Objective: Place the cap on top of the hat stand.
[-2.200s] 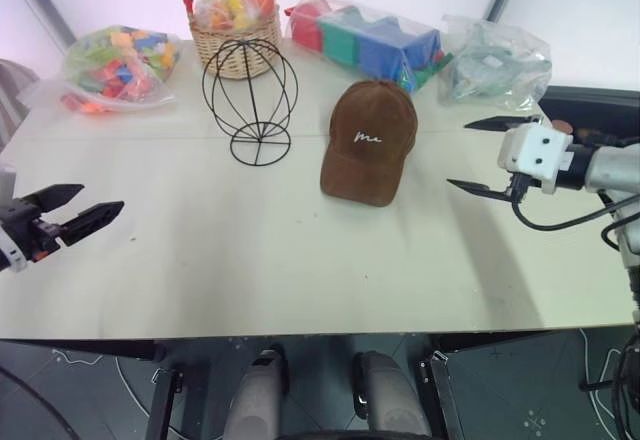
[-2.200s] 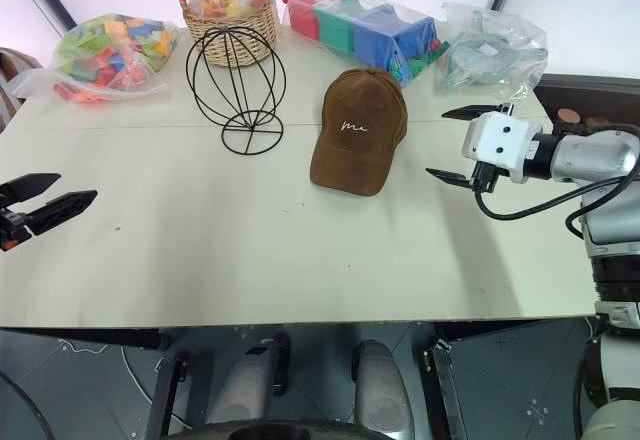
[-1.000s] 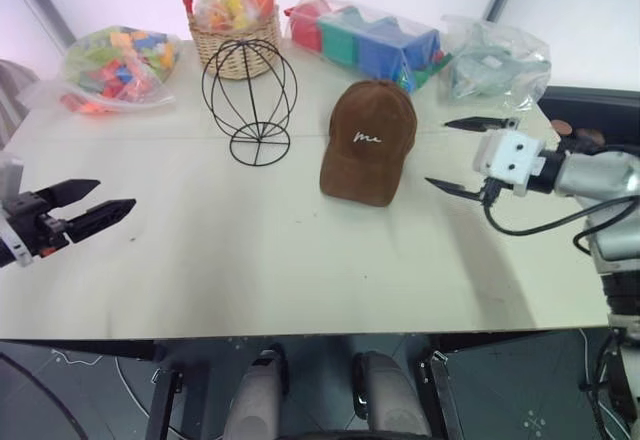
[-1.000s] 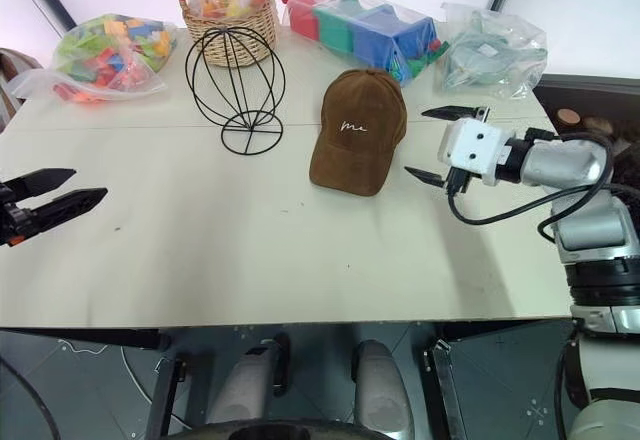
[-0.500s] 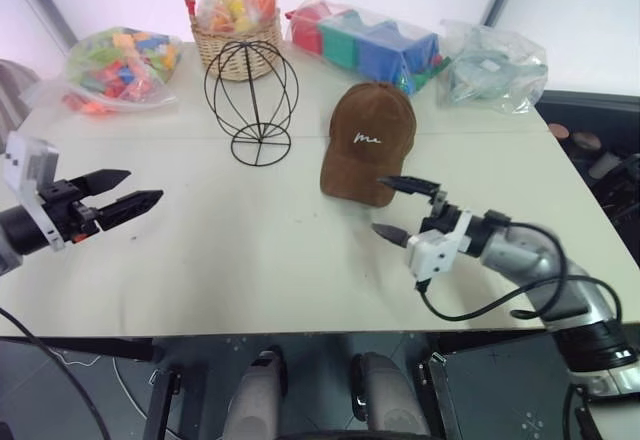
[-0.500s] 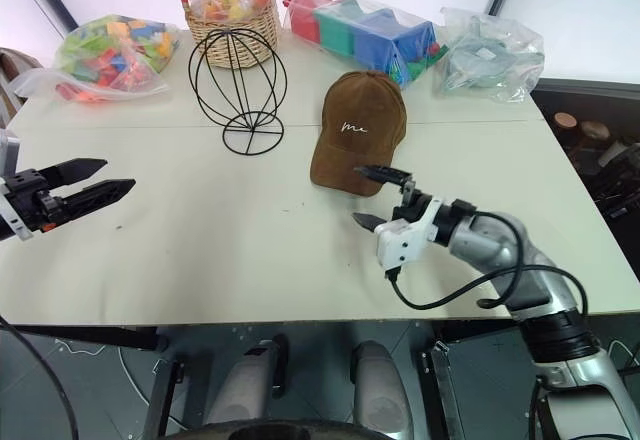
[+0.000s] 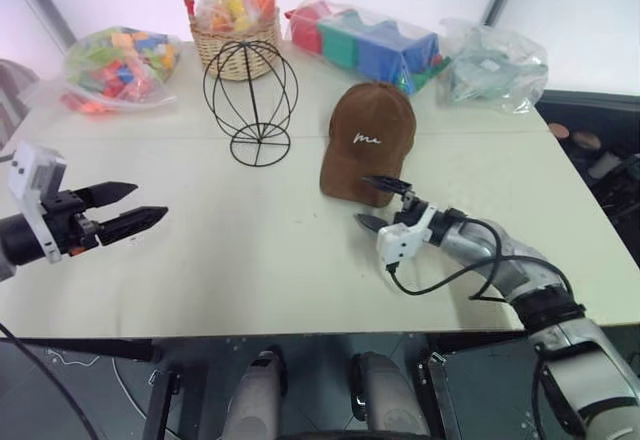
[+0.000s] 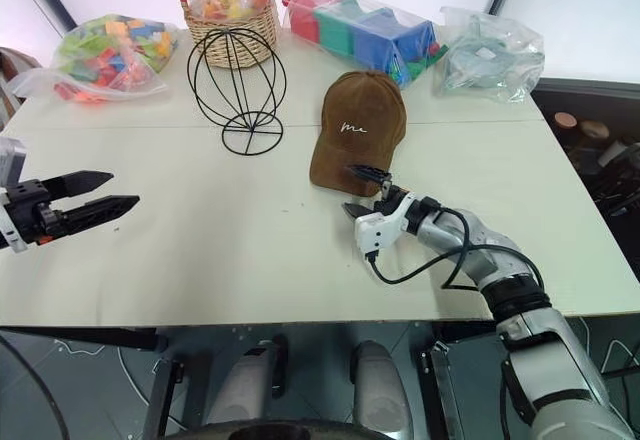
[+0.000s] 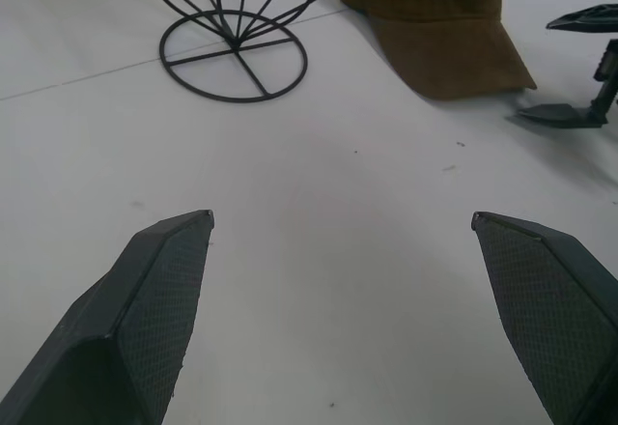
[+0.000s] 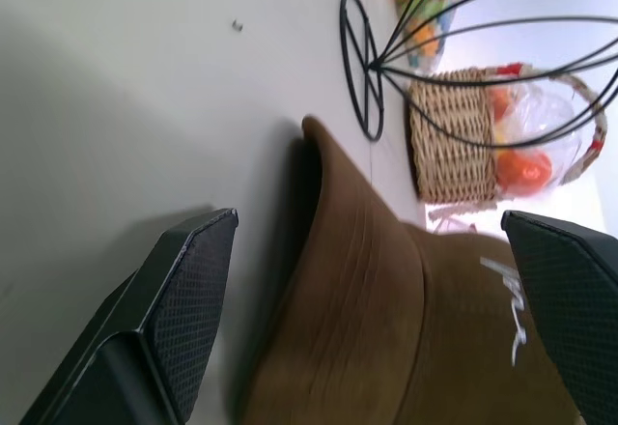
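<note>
The brown cap (image 7: 366,138) lies on the white table (image 7: 250,270), brim toward me, right of the black wire hat stand (image 7: 250,100), which stands upright with nothing on it. My right gripper (image 7: 366,201) is open, low at the brim's front edge. One finger is over the brim's tip and the other is beside it on the table. In the right wrist view the brim (image 10: 367,280) lies between and just ahead of the fingers (image 10: 183,290). My left gripper (image 7: 150,201) hovers open over the table's left side, far from the cap and holding nothing.
Along the far edge stand a wicker basket (image 7: 235,40) holding bagged toys, a bag of coloured blocks (image 7: 118,62), a bag of blue and green blocks (image 7: 370,40) and a clear bag (image 7: 497,60). The basket is right behind the hat stand.
My right gripper swung from the cap's right side leftward and down to the brim's front, rolling its wrist and staying open. The left gripper drifted slightly rightward.
</note>
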